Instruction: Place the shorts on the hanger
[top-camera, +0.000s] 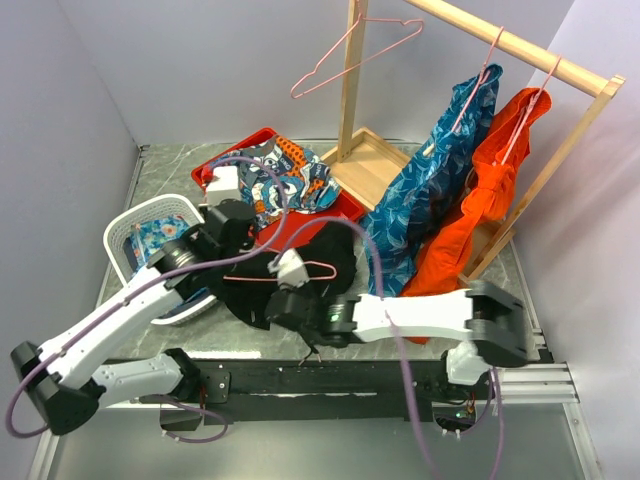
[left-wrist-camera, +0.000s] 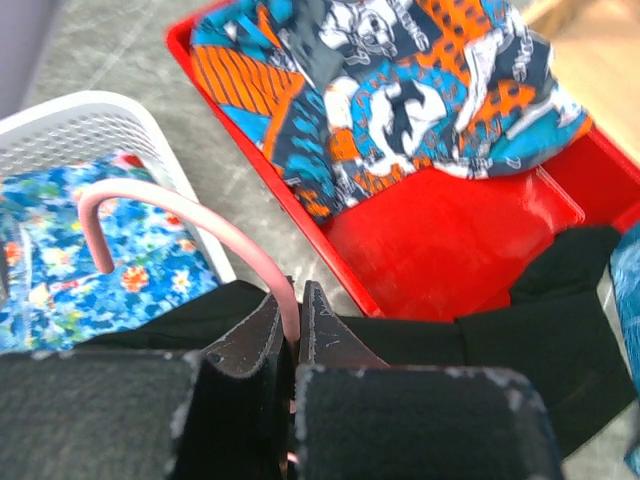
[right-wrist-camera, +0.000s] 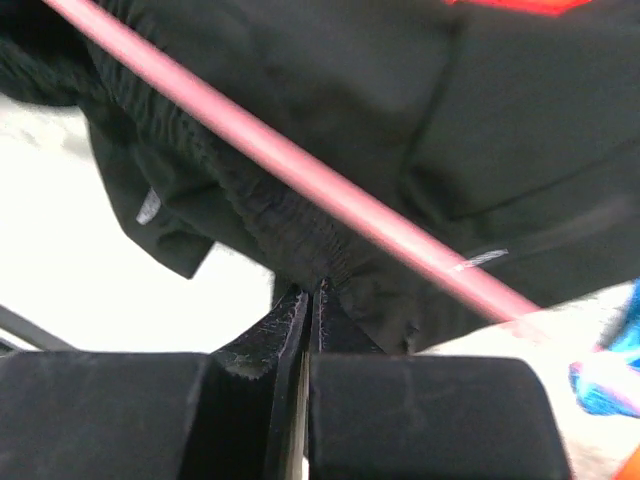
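Observation:
The black shorts lie bunched on the table in front of the red tray, and they also show in the left wrist view. A pink wire hanger lies across them. My left gripper is shut on the hanger's hook, which curves up and to the left from the jaws. My right gripper is shut on the gathered waistband edge of the shorts. The hanger's pink bar crosses diagonally just above those jaws, in front of the fabric.
A red tray holds a blue-orange patterned garment. A white basket with floral cloth stands at the left. A wooden rail frame at the back right carries a spare pink hanger, a blue garment and an orange garment.

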